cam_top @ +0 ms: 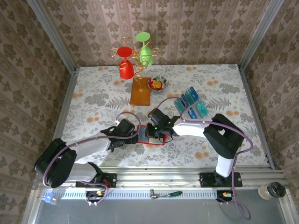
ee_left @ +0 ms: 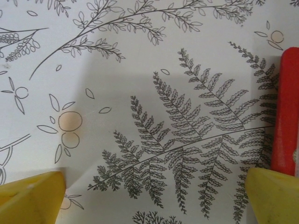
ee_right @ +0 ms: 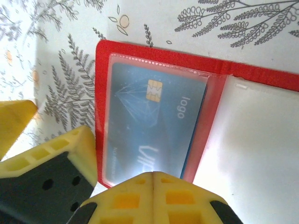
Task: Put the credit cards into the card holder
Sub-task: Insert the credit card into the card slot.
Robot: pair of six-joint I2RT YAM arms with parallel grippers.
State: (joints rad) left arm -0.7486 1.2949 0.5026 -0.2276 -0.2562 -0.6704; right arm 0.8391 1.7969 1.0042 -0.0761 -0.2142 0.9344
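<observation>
The red card holder (cam_top: 150, 143) lies open like a book on the fern-print table, between my two grippers. A teal-blue credit card (ee_right: 149, 121) with a chip sits under the clear pocket of its left half (ee_right: 103, 93). My right gripper (ee_right: 153, 176) is shut, its tips together at that card's near edge. My left gripper (ee_left: 156, 189) is open wide just left of the holder, with bare cloth between its fingers and the holder's red edge (ee_left: 286, 112) beside its right finger (ee_left: 273, 196). Several more credit cards (cam_top: 189, 105) stand further right.
The spare cards stand in a clear rack (cam_top: 198, 111) right of centre. Behind the holder is an orange stand base (cam_top: 140, 91) with a wire tree holding a red glass (cam_top: 125, 65) and a green one (cam_top: 145, 46). A small bowl (cam_top: 157, 83) sits beside it.
</observation>
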